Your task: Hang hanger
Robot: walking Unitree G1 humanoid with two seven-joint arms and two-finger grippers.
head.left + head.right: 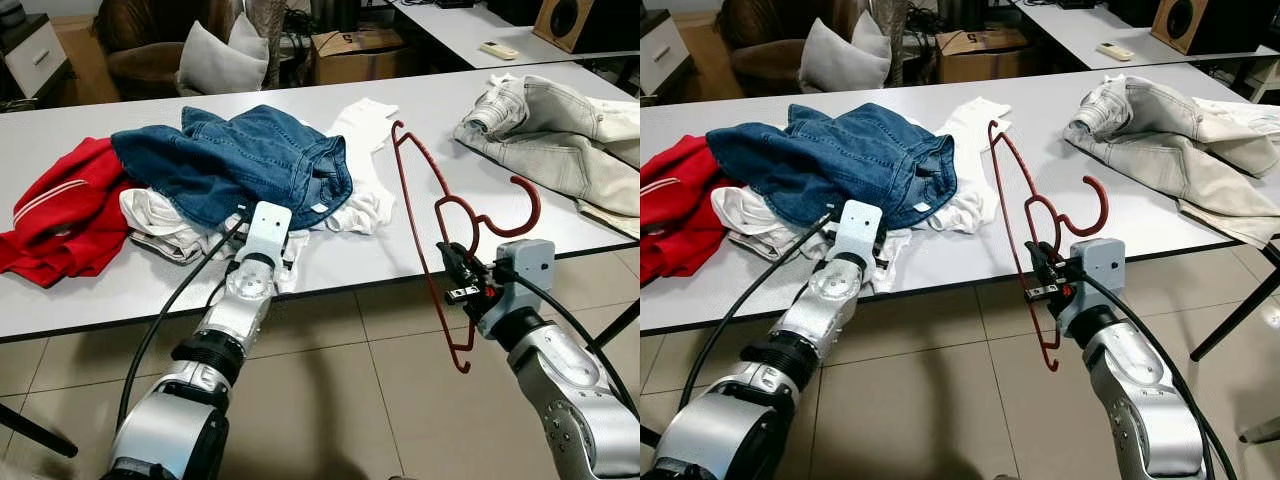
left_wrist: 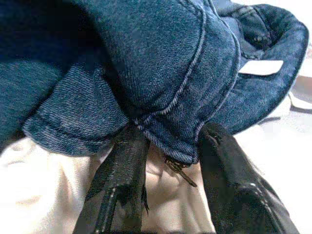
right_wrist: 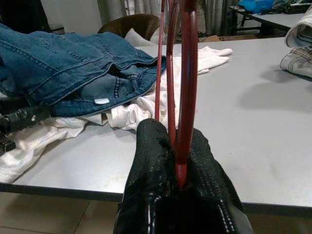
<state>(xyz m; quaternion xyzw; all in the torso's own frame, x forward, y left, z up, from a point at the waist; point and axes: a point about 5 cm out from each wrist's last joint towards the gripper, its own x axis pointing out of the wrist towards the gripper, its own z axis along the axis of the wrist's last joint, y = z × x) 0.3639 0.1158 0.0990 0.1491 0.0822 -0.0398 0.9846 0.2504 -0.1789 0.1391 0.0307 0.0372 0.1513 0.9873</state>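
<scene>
My right gripper (image 1: 456, 264) is shut on a red wire hanger (image 1: 408, 195), clamping it just below the hook. It holds the hanger upright at the table's front edge, with the hook (image 1: 527, 212) curling to the right. A pile of blue jeans (image 1: 230, 160) lies on the grey table (image 1: 340, 260), over a white garment (image 1: 365, 140). My left gripper (image 2: 168, 165) is at the near edge of the jeans. It is open, and the denim hem (image 2: 170, 141) hangs down between its two fingers.
A red garment (image 1: 60, 215) lies at the table's left and pale beige jeans (image 1: 560, 140) at its right. Behind the table are an armchair with a cushion (image 1: 215, 60), a cardboard box (image 1: 355, 50) and a second table with a remote (image 1: 498, 50). A tiled floor lies below.
</scene>
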